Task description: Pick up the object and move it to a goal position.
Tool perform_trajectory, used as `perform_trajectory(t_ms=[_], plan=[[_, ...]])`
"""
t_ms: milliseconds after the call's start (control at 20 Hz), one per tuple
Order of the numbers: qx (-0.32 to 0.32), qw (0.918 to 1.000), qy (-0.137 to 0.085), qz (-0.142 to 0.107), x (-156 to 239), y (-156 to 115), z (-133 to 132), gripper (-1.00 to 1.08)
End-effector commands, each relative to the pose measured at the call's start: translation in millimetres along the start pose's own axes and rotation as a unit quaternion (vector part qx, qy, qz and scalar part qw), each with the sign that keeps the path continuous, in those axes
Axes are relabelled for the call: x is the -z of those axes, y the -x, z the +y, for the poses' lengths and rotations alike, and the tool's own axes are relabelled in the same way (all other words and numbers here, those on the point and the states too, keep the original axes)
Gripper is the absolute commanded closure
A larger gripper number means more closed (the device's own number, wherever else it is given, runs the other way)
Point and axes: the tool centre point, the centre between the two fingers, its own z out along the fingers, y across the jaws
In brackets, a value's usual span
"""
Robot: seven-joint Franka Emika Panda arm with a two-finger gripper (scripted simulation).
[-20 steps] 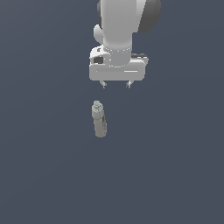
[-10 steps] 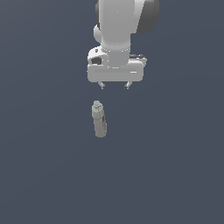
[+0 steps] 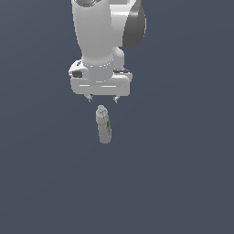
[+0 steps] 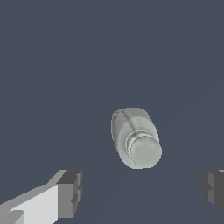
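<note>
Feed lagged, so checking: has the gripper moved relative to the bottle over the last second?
Yes. In the exterior view the gripper has shifted toward that view's left and slightly down, closer to the unmoved bottle, with jaws open.

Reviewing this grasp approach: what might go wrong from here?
1. The bottle is not yet between the open gripper fingers in the wrist view; descending without centring may let a fingertip strike the cap.
2. The bottle stands upright and slim, so an off-centre touch would probably topple it.
</note>
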Motion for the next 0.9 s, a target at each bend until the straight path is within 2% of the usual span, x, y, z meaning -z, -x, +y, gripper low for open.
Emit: perform_trajectory(t_ms=[0,400,850], plan=[[-0.005,1.0000,0.001,0.002,-3,-5,11,-0.92],[-0.006,1.0000,0.001,0.001,-9,-5,13,-0.92],[-0.007,1.0000,0.001,0.002,-47,-5,15,-0.92]])
